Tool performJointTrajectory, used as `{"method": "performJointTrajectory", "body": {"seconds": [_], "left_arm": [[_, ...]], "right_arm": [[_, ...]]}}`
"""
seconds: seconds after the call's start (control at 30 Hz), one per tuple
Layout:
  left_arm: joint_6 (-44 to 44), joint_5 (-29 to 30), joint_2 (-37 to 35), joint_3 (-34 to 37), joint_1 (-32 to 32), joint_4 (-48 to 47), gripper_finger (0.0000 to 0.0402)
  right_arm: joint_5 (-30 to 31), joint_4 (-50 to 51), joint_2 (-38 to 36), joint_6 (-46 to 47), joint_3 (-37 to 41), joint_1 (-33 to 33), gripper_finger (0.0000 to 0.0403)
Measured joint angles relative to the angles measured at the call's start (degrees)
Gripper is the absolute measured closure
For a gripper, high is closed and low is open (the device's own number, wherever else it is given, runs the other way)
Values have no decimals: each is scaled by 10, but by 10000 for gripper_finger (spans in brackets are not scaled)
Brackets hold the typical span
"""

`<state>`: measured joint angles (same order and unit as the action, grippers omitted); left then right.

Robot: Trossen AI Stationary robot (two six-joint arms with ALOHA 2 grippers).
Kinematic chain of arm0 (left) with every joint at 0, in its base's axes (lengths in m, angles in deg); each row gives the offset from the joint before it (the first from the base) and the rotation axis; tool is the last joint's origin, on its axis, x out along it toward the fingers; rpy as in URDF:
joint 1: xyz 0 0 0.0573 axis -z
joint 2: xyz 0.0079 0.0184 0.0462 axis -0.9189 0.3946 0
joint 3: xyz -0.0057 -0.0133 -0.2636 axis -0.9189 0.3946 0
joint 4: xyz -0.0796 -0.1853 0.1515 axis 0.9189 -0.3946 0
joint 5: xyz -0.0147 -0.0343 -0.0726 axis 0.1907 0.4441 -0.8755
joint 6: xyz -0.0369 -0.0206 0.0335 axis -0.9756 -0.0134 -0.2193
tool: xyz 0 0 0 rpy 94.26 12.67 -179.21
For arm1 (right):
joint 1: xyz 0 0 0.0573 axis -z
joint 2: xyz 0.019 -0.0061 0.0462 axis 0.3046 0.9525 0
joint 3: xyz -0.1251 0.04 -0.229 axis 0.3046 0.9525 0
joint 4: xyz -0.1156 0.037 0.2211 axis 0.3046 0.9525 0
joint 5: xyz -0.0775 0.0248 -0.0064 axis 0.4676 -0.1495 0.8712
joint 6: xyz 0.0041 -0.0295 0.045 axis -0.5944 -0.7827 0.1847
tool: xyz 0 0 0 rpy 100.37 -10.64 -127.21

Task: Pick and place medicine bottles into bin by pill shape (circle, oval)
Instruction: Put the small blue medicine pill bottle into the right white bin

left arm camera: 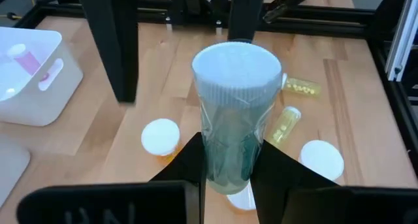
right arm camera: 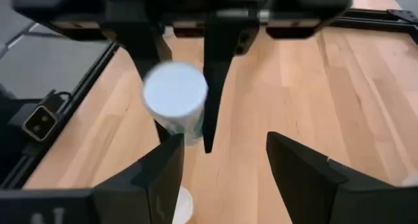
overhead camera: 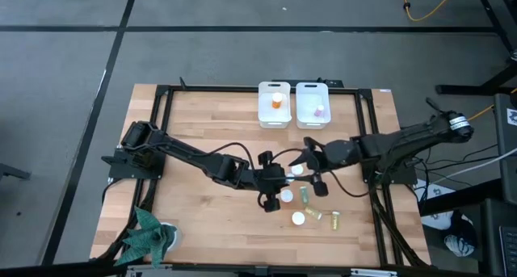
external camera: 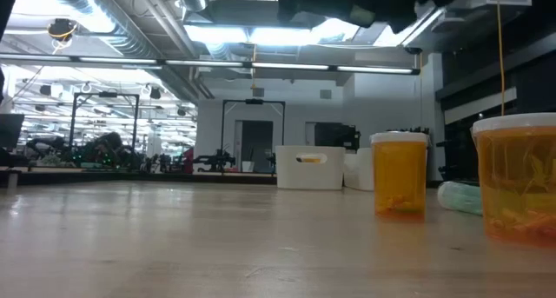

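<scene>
My left gripper (overhead camera: 279,178) is at the table's middle, shut on a translucent green medicine bottle (left arm camera: 234,126) with a white ribbed cap (overhead camera: 297,170). My right gripper (overhead camera: 312,164) is open and empty, just right of that bottle and facing its cap (right arm camera: 175,93). Two orange white-capped bottles (overhead camera: 287,196) (overhead camera: 298,219) stand on the table near the front. Small green and yellow bottles (overhead camera: 305,195) (overhead camera: 334,220) lie beside them. Two white bins (overhead camera: 275,115) (overhead camera: 312,117) stand at the far edge; one holds an orange bottle, the other a pink one. My left gripper pinches the green bottle's body (left arm camera: 228,165), below the cap, between its two fingers (left arm camera: 186,162). The fingers come from the table's left, slanting down. The capped end sticks out past the fingertips toward the right gripper. The bottle is lifted clear of the table.
A green stuffed toy (overhead camera: 149,237) lies at the front left corner. Black frame rails (overhead camera: 242,90) run around the table. In the low view two orange bottles (external camera: 400,172) (external camera: 517,181) stand close to the camera, with the bins (external camera: 310,166) behind.
</scene>
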<state>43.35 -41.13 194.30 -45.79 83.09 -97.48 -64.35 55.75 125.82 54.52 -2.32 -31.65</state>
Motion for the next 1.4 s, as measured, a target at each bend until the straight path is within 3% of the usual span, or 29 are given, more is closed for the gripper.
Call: {"method": "performJointTrajectory", "body": {"seconds": [0.23, 0.43, 0.97, 1.27, 1.4], "left_arm": [[-2, 0, 0, -1, -1, -7, 337], [-2, -2, 0, -1, -5, -7, 337], [-3, -2, 1, 0, -7, -8, 331], [-3, -1, 1, 0, -7, -9, 331], [-3, -1, 1, 0, -7, -10, 331]], "right_arm": [[-13, 148, -1, 1, -81, 0, 184], [-65, 132, 4, -26, -80, -3, 184], [-61, 56, 47, -88, -79, -2, 184], [-60, 54, 47, -57, -79, -2, 186], [-29, 52, 47, -41, -79, -3, 202]]}}
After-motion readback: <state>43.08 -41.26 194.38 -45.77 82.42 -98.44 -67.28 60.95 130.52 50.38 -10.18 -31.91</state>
